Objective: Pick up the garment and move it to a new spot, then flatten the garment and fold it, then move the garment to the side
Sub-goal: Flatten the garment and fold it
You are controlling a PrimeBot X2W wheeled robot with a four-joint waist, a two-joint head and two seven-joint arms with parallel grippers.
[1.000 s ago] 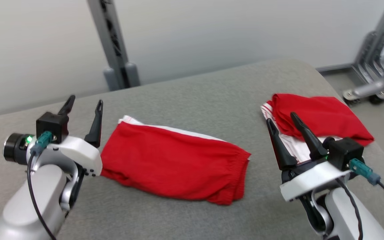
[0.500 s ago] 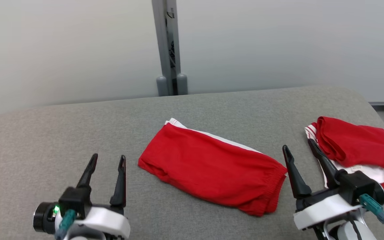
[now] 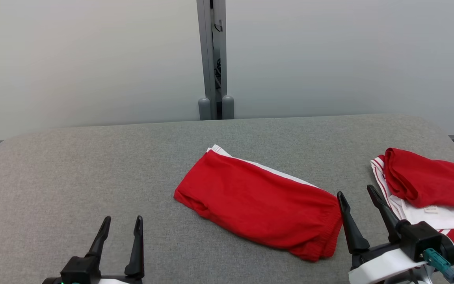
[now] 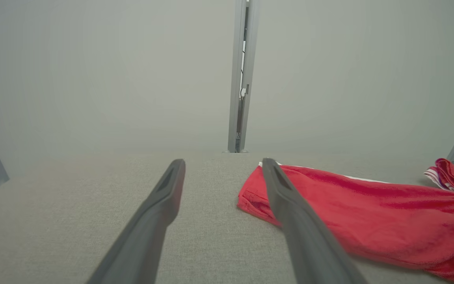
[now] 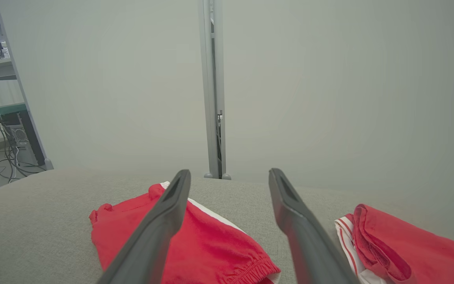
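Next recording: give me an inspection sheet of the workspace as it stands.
Surface: grey fabric table, rounded corners.
Job's things: red shorts folded, lying flat mid-table, white stripe along the far edge.
Clutter: red-and-white pile at the table's right edge, apart from the shorts.
Grippers: left gripper open, holding nothing; right gripper open, holding nothing, by the shorts' waistband end.
Cables: teal-plugged cable at the right wrist; wires by the shelf.
Surroundings: pale wall, grey post behind the table.
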